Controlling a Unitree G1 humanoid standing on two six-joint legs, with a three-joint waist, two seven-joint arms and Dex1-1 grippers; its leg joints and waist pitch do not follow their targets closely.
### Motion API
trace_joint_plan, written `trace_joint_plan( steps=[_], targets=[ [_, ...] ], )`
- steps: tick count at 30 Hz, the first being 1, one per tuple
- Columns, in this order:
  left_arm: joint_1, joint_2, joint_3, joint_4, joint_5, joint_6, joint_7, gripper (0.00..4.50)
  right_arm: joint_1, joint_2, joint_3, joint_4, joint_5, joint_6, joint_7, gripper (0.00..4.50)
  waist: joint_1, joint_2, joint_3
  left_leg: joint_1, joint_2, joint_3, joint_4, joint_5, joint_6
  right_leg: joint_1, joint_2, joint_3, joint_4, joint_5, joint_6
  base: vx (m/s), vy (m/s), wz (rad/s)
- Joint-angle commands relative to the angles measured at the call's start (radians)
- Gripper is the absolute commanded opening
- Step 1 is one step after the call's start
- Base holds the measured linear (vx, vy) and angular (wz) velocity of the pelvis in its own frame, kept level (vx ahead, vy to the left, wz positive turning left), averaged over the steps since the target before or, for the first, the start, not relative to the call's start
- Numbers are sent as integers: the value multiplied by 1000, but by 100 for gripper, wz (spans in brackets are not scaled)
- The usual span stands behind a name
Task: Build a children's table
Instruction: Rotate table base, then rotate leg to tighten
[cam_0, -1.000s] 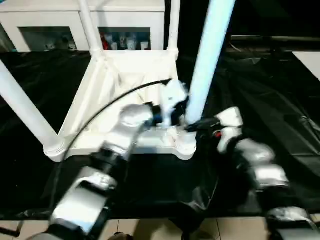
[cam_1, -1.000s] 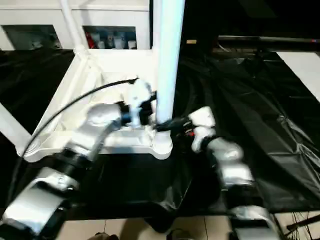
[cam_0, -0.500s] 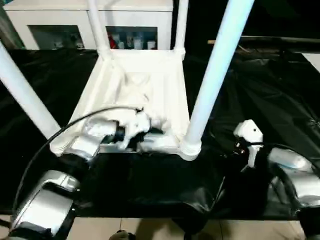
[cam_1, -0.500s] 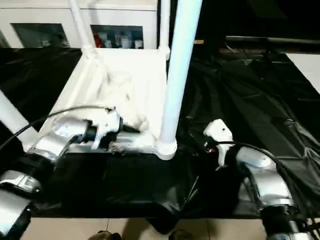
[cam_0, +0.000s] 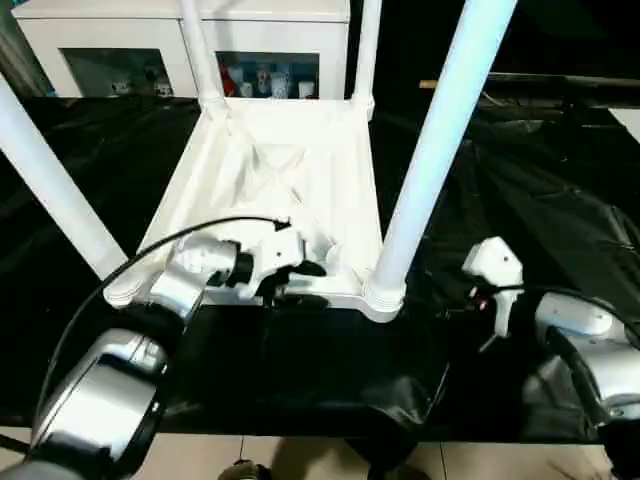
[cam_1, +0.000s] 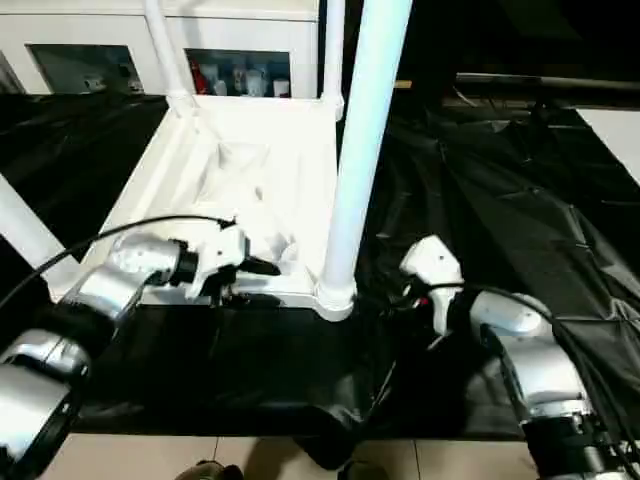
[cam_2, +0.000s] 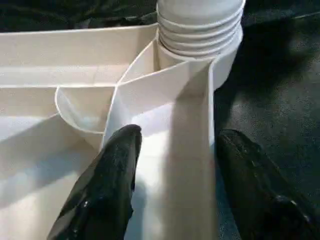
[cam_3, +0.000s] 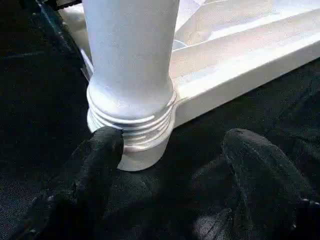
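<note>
Four white legs (cam_0: 435, 150) are stood up in the upside-down tabletop (cam_0: 290, 170) on the black sheet (cam_0: 540, 190). Its rim is straddled by the open left gripper (cam_2: 172, 192). The right gripper (cam_3: 170, 190) is spread, empty. Stiff, light, slippery plastic is best held by the rim.

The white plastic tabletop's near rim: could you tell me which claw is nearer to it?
Left. The left claw straddles the white ribbed plastic tabletop's near rim, fingers open; the right claw sits off to its right, open, beside the corner's white tubular leg.
</note>
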Motion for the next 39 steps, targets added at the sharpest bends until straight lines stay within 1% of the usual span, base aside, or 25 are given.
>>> trace_joint_plan(
  steps=[1,3,4,5,6,7,10,11,12,13,14,15,18,19,20,22,23,24,27,29,30,33,34,35,39],
  targets=[
    [-21,-3,-4,26,16,-1,-16,222,2,-13,2,-23,0,12,3,361,4,-4,-82,18,27,-14,-68,-233,52,55,-47,23,-74,-203,-255,0,0,0],
    [-30,-6,-10,42,20,5,-37,208,5,-15,5,-27,2,14,4,361,4,-6,-81,19,27,-14,-68,-242,49,56,-48,23,-75,-217,-257,0,0,0],
    [-37,-7,-17,54,28,9,-50,198,7,-19,7,-28,0,13,5,361,7,13,-79,21,28,-16,-70,-245,45,53,-50,23,-75,-220,-258,0,0,0],
    [-44,-9,-24,69,37,8,-63,193,10,-23,10,-30,-2,13,7,361,4,4,-79,22,28,-14,-69,-254,43,53,-45,23,-78,-213,-259,0,0,0],
    [-47,-9,-27,77,41,7,-67,187,11,-24,10,-32,-2,14,6,361,5,4,-81,20,27,-15,-69,-247,45,57,-46,23,-74,-196,-263,0,0,0],
    [-48,-9,-27,82,43,5,-67,168,11,-24,10,-35,-3,16,4,361,6,4,-80,20,28,-15,-69,-247,47,57,-47,22,-76,-195,-265,0,0,0],
    [-52,-7,-23,100,48,2,-69,156,12,-25,10,-45,0,25,-1,361,5,5,-80,19,27,-15,-69,-243,51,58,-46,21,-75,-194,-270,0,0,0],
    [-53,-6,-23,102,49,2,-69,151,12,-25,10,-45,0,26,-1,361,4,3,-81,19,26,-14,-68,-242,53,58,-46,21,-74,-197,-269,0,0,0],
    [-54,-4,-18,112,50,1,-63,151,10,-23,10,-47,1,28,-2,361,4,4,-81,19,27,-15,-69,-243,53,58,-47,21,-75,-201,-269,0,0,0],
    [-55,-4,-14,116,50,3,-62,129,9,-23,11,-47,2,29,-1,361,3,-2,-80,18,27,-14,-68,-242,54,58,-47,21,-75,-209,-265,0,0,0],
    [-55,-2,-11,119,49,1,-61,129,6,-19,11,-46,4,30,0,361,4,1,-80,19,28,-15,-68,-239,55,57,-48,22,-76,-214,-264,0,0,0],
    [-55,-1,-9,120,48,1,-60,120,5,-18,11,-45,6,30,0,361,3,-2,-79,19,28,-14,-68,-241,56,56,-47,22,-77,-219,-263,0,0,0],
    [-47,8,3,127,46,4,-63,92,6,-7,26,-43,18,25,23,361,3,-2,-78,19,28,-14,-69,-246,57,55,-48,22,-78,-236,-260,0,0,0],
    [-39,13,2,128,48,3,-71,82,10,-4,34,-47,24,21,36,361,3,-5,-77,18,28,-14,-70,-252,57,55,-48,22,-79,-251,-256,0,0,0],
    [-34,16,1,128,50,1,-76,77,11,-1,40,-49,27,20,41,361,3,-4,-76,17,28,-15,-70,-253,57,55,-50,22,-80,-265,-250,0,0,0],
    [-20,20,0,121,50,1,-81,73,6,11,48,-45,30,18,41,361,2,-14,-75,17,29,-14,-71,-254,57,52,-50,22,-82,-282,-243,0,0,0],
    [-16,21,1,120,51,0,-83,54,2,17,50,-42,31,18,40,361,3,-10,-75,17,30,-16,-72,-251,57,52,-51,22,-80,-283,-242,0,0,0],
    [-9,20,5,117,50,-2,-83,44,-7,28,53,-35,32,14,38,361,0,-14,-73,16,29,-16,-73,-256,58,50,-51,22,-82,-298,-235,0,0,0],
    [3,19,10,110,47,-2,-82,34,-22,45,59,-22,33,12,34,361,-1,-13,-72,16,30,-16,-73,-255,58,48,-52,23,-83,-308,-232,0,0,0],
    [13,18,14,104,43,-4,-81,11,-33,58,67,-10,34,9,32,361,-2,-14,-70,18,29,-15,-74,-267,53,45,-52,23,-86,-337,-225,0,0,0],
    [16,17,15,102,41,-4,-80,4,-37,63,71,-3,30,6,30,361,-2,-17,-68,19,29,-15,-75,-272,52,44,-52,24,-88,-350,-220,0,0,0],
    [30,15,21,83,34,-4,-75,4,-61,90,88,53,-6,-13,-10,361,-3,-16,-66,20,31,-17,-78,-283,43,38,-54,26,-90,-383,-206,0,0,0],
    [34,16,22,79,33,-4,-76,4,-69,97,92,69,-17,-22,-24,361,-7,-18,-64,15,29,-19,-81,-288,37,40,-53,24,-89,-395,-202,0,0,0],
    [37,16,24,77,32,-3,-77,4,-76,104,92,83,-25,-26,-37,361,-7,-16,-66,21,30,-18,-80,-288,34,36,-53,25,-89,-385,-202,0,0,0],
    [45,16,31,68,32,0,-80,4,-97,120,84,116,-29,-41,-60,361,-5,-16,-66,21,31,-16,-80,-283,38,38,-52,27,-87,-354,-209,0,0,0]
  ],
)
